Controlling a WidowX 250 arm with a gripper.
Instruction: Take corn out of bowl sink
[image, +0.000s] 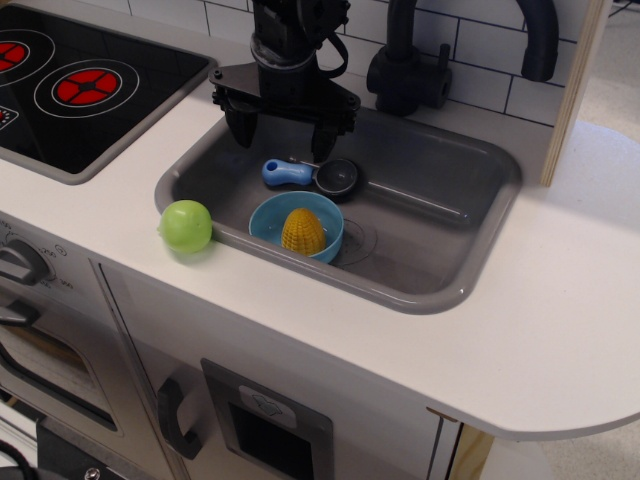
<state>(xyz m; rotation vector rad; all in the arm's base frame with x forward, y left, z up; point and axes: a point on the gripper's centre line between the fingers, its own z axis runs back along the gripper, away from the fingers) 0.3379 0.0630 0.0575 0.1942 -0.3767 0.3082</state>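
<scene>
Grey, smooth rectangular sink (440, 240) under my black gripper (287, 128), whose fingers hang spread apart and empty. Round light-blue bowl (268, 221) on the sink floor; I see the bumpy, cone-shaped yellow corn (303, 230) standing inside it.

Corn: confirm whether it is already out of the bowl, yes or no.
No, the corn sits inside the bowl in the sink.

The corn (302, 231) sits in the bowl (270, 217) in the sink (440, 285); the gripper (287, 134) hangs open over the back of the sink.
</scene>
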